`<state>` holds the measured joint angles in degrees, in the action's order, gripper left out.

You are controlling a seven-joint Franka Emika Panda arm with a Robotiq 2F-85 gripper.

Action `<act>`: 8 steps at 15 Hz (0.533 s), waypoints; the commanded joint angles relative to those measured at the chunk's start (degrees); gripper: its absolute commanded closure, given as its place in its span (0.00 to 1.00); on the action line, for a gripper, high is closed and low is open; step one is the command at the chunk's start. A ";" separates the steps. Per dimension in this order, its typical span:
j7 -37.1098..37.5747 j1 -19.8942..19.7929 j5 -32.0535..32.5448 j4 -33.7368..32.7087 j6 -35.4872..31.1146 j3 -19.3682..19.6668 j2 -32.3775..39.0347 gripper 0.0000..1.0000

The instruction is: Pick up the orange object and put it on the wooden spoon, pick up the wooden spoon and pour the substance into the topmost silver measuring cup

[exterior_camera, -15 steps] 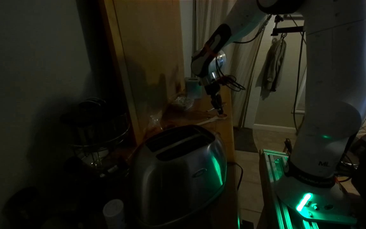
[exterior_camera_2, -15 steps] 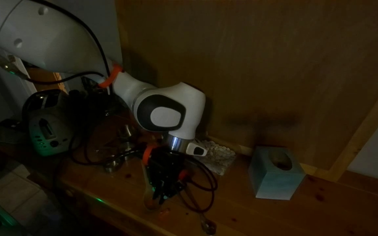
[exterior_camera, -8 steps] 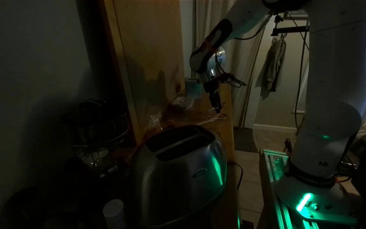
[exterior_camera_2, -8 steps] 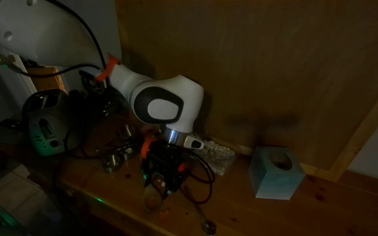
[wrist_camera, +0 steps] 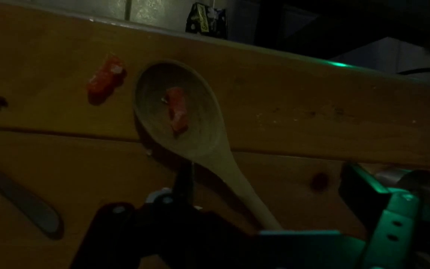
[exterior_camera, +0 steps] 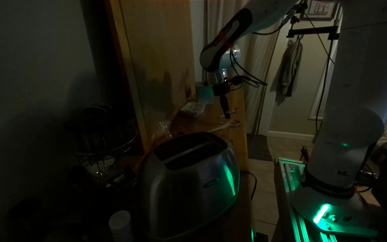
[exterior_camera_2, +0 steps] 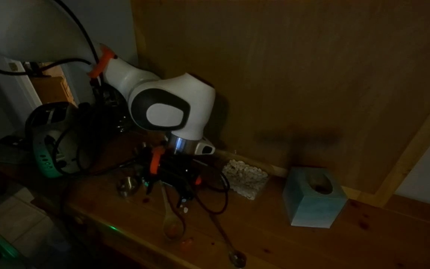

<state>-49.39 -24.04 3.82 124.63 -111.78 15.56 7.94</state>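
In the wrist view an orange object (wrist_camera: 177, 110) lies in the bowl of the wooden spoon (wrist_camera: 207, 145). Another orange piece (wrist_camera: 105, 76) rests on the table beside that bowl. My gripper (wrist_camera: 267, 166) stands open above the spoon, its fingers wide apart with nothing held; the spoon's handle runs beneath and between them. Part of the handle is hidden by the gripper. In an exterior view a silver measuring cup (exterior_camera_2: 127, 186) sits left of the gripper (exterior_camera_2: 164, 197). Other metal behind the gripper is mostly covered, so I cannot tell which cup is topmost.
A metal spoon (exterior_camera_2: 237, 257) lies near the table's front edge. Toward the back board are a clear bag of pale pieces (exterior_camera_2: 245, 179) and a tissue box (exterior_camera_2: 314, 198). The toaster (exterior_camera: 190, 181) stands farther along the counter. Cables loop around the wrist.
The gripper has opened over the spoon's bowl, then risen and drawn back toward the cups. The spoon's bowl and the orange object in it are now uncovered.
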 commanded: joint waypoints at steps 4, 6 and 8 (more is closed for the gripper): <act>-0.88 0.92 0.36 0.81 -1.42 0.93 0.07 0.00; -4.33 1.52 1.05 3.77 -2.90 0.23 -0.84 0.00; -8.97 2.16 1.52 7.10 -5.66 -0.28 -2.73 0.00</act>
<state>-53.07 -23.16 4.00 126.41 -113.05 15.65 8.24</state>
